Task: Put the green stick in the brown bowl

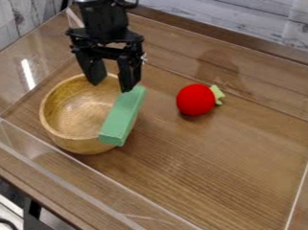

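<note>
Hovering: gripper (109,79) hangs above the far rim of the brown bowl (70,119), pointing straight down, nothing between the fingers.
Fingers: spread wide apart, both dark pads visible, empty.
Stick location: green stick (122,115) lies tilted across the bowl's right-hand wall, top end up near the gripper, lower end hanging outside toward the table (224,171). Propped on the rim, not down inside.
Task status: my read, not finished; stick needs to drop into the hollow.
Handling guess: flat, stiff block, looks light; smooth faces could slip, and being balanced on the rim it could tip out with a nudge.
Grip spot: I'd pinch across the narrow width near the upper end, closest to the fingers.
Other: red fruit (198,99) sits well apart to the right, out of the way.
</note>
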Controlling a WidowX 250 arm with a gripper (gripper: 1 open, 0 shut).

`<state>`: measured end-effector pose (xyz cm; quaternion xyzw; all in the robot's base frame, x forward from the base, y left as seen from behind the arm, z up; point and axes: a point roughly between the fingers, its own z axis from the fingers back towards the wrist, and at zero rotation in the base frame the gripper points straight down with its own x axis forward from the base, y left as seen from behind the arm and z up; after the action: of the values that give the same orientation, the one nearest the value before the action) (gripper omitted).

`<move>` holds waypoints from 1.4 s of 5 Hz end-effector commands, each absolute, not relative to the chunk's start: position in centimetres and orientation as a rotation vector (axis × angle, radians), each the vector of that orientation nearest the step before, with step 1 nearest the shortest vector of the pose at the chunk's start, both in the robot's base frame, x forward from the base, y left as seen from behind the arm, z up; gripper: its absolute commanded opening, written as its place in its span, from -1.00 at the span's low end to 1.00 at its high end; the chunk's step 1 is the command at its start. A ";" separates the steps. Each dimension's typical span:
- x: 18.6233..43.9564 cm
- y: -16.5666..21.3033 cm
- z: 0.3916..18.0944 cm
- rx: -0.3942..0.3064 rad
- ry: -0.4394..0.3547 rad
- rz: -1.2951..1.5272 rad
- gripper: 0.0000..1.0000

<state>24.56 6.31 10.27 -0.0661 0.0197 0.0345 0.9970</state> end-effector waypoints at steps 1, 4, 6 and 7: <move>25.4 5.4 12.3 -0.127 -0.015 0.030 1.00; 26.7 2.3 15.6 -0.125 -0.044 0.088 1.00; 28.3 3.4 14.5 -0.116 -0.057 0.081 1.00; 28.6 4.1 14.3 -0.115 -0.058 0.075 1.00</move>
<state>27.94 3.80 13.02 -0.0629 -0.0031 0.0402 0.9972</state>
